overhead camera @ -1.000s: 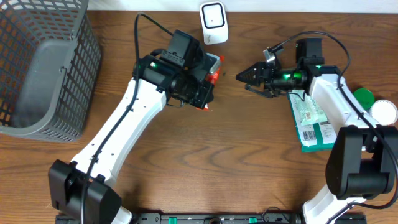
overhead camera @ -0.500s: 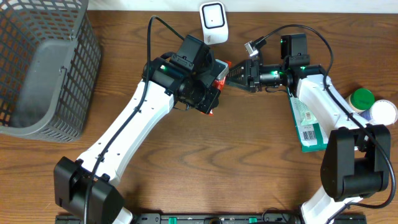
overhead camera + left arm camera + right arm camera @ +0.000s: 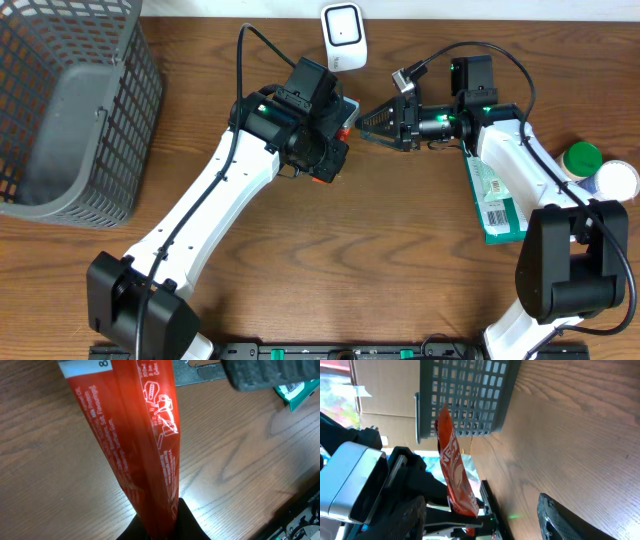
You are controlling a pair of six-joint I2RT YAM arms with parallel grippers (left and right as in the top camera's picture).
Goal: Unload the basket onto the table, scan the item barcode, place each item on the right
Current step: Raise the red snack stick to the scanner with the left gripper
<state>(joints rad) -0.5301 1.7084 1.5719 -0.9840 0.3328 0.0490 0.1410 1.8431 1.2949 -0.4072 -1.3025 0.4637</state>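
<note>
Table (image 3: 400, 280): wood, scanner (image 3: 342, 35) at my far edge.
Left gripper (image 3: 162, 517): clenched on red packet (image 3: 135, 435), just below scanner.
Right gripper (image 3: 372, 120): fingers spread, empty, below-right of scanner, near packet.

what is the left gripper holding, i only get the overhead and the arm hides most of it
Observer: A flat red plastic packet. The left wrist view shows the left gripper shut on one end of it.
Operator: any barcode on the side facing that wrist cam
Observer: None shows there, only white print, small diagrams and a white strip at the far end.
Operator: is the other arm gripping it too
Observer: No. In the right wrist view the right gripper is open, and the packet stands ahead of it, unclamped, in front of the grey mesh basket.
</note>
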